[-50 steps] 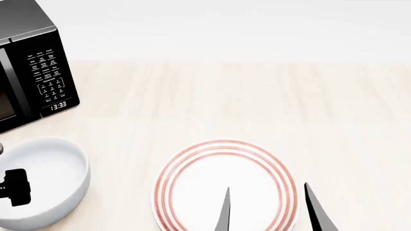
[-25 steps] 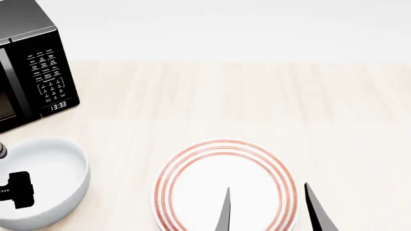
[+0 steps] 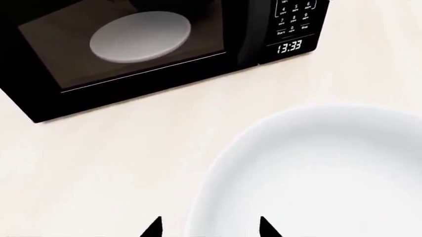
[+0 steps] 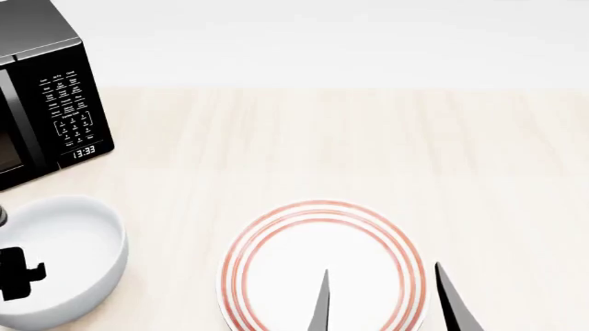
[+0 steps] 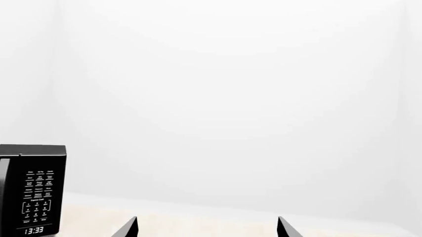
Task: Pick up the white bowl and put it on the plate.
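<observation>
The white bowl [image 4: 69, 252] stands on the pale wooden table at the left, in front of the microwave. It fills the lower right of the left wrist view [image 3: 316, 168]. My left gripper [image 3: 209, 228] is open, and its two dark fingertips straddle the bowl's near wall. Its black body [image 4: 18, 274] shows over the bowl's left side. The plate [image 4: 276, 248], white with red rings, lies at the near centre. My right gripper [image 4: 382, 295] is open and empty, its fingertips over the plate's near right part. In the right wrist view [image 5: 207, 227] it holds nothing.
A black microwave [image 4: 46, 103] stands at the back left, its clock reading 13:33. A pale dish [image 3: 140, 35] shows through its door. The microwave also shows in the right wrist view [image 5: 29, 197]. The wooden table [image 4: 368, 145] stretches behind the plate to a white wall.
My left gripper's black body has sunk lower at the bowl's left side. The plate and the right gripper have not moved.
</observation>
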### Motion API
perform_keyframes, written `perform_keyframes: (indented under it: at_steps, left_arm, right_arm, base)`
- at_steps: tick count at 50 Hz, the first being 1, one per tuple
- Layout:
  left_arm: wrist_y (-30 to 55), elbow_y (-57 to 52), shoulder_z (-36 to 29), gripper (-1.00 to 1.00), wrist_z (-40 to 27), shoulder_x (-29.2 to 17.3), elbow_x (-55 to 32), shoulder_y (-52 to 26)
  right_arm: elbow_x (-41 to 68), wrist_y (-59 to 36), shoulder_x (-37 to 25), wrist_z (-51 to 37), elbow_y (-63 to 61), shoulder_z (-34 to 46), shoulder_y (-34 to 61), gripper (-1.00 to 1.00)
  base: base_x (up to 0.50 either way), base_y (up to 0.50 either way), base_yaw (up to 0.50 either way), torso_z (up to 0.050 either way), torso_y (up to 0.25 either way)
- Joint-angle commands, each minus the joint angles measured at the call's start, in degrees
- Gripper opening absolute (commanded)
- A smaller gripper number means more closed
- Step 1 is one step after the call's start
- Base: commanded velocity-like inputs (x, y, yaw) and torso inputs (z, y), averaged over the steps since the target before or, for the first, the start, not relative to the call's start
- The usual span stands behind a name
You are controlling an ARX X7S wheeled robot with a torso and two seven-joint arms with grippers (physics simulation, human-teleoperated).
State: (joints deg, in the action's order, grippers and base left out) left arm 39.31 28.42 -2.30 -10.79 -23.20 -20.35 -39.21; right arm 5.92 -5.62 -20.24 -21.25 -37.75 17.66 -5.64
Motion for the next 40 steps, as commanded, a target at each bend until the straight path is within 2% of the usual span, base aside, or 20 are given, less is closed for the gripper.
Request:
perform_keyframes:
  at_steps: [1,23,40]
  left_arm:
    - [-3.09,1.22,2.23,-1.0,0.51,1.54,0.33,0.97]
    - [-3.41,-0.65,4.82,-1.0,-0.63,1.74,-1.59,1.92]
    - [-0.03,-7.51,9.16,-1.0,-5.9,2.45,-4.35,0.76]
  right_arm:
    - [-1.21,0.24,0.86,1.01,0.47,-0.94,0.16,1.0]
    - [-1.21,0.61,0.42,0.57,0.61,-0.48,0.12,1.0]
    - [-0.94,0.47,0.19,0.32,0.47,-0.26,0.39,1.0]
  base:
    - [0.0,0.0,0.0,0.0,0.0]
    - [0.0,0.0,0.0,0.0,0.0]
    - [0.0,0.0,0.0,0.0,0.0]
